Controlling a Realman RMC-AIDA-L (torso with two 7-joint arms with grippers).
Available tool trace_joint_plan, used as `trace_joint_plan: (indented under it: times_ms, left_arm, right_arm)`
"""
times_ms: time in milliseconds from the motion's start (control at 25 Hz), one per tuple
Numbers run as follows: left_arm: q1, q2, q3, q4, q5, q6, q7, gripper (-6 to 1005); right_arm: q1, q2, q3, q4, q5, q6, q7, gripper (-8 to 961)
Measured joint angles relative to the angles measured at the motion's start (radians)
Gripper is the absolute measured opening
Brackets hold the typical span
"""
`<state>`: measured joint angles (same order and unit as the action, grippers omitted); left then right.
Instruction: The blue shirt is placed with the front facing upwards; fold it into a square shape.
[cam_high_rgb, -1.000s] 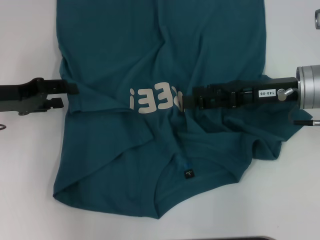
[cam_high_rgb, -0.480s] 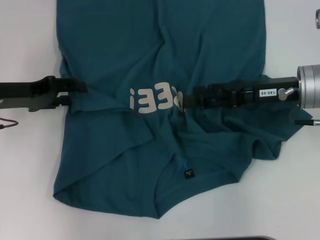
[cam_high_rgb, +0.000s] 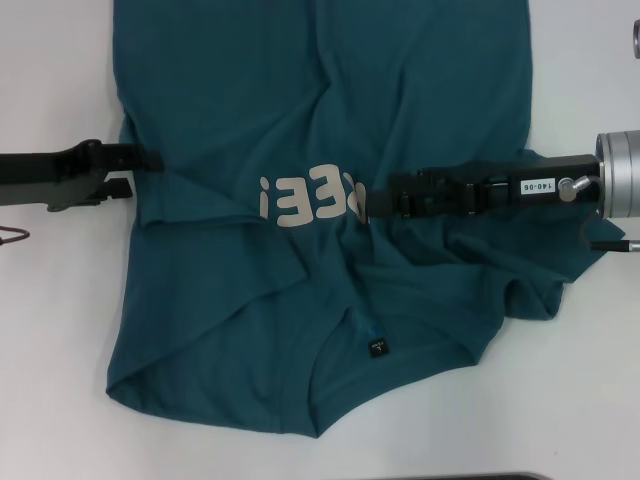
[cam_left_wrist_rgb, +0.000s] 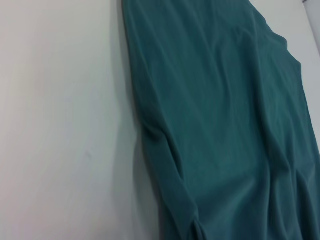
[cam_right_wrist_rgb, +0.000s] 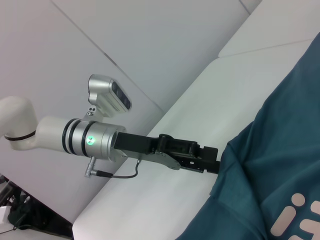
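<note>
Matt, creased cloth blue shirt (cam_high_rgb: 320, 130) on smooth white table (cam_high_rgb: 60, 330)

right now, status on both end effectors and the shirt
Left end effector at blue shirt left edge. Right end effector over chest letters. Shirt rumpled, unfolded.

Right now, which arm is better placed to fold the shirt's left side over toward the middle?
Probably the left. The left pincer sits right at the blue shirt's left edge, at letter height. The right pincer is over the middle, beside the off-white letters, away from that edge.
</note>
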<state>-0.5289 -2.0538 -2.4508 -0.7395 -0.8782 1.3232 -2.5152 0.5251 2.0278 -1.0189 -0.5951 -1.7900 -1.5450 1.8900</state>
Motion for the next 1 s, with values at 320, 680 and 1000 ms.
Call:
trace_joint_plan:
  times_ms: [320, 680, 1000]
  left_arm:
    - [-0.012, -0.009, 0.027, 0.009, 0.002, -0.013, 0.003, 717]
    - [-0.031, -0.007, 0.011, -0.002, -0.105, 0.133, 0.018, 717]
    - [-0.036, 0.001, 0.013, 0.008, -0.140, 0.166, 0.037, 720]
  right_arm:
    - [0.002, 0.000, 0.000, 0.000, 0.000, 0.001, 0.006, 945]
    - [0.000, -0.002, 0.000, 0.000, 0.000, 0.003, 0.007, 946]
    - [-0.008, -0.003, 0.006, 0.005, 0.000, 0.007, -0.001, 946]
